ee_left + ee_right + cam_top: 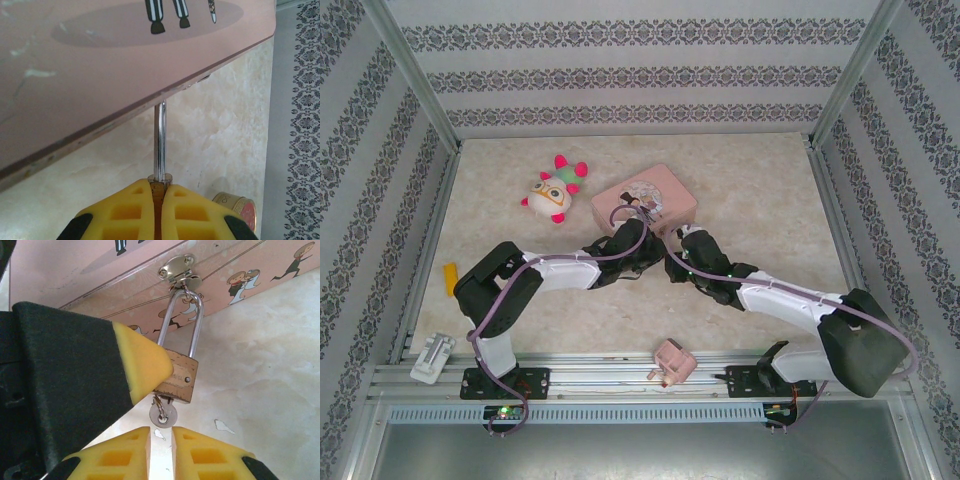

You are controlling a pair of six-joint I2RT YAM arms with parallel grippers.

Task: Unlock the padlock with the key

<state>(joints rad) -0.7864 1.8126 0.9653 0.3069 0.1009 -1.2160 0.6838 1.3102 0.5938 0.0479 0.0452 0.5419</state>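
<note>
Key (162, 415) seated under padlock (177, 377), bow pointing at right fingers (125, 455), parted just below; left fingers (125, 212) clamped on padlock body.

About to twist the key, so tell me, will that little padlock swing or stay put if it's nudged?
Probably swings freely: the padlock hangs loose from a hasp on the pink tin. Pinched in the left claw, it should hold steadier. Its solid brass-looking body likely feels heavy for its size.

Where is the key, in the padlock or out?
In. The key has its head sticking out under the padlock, its blade hidden inside the base.
</note>
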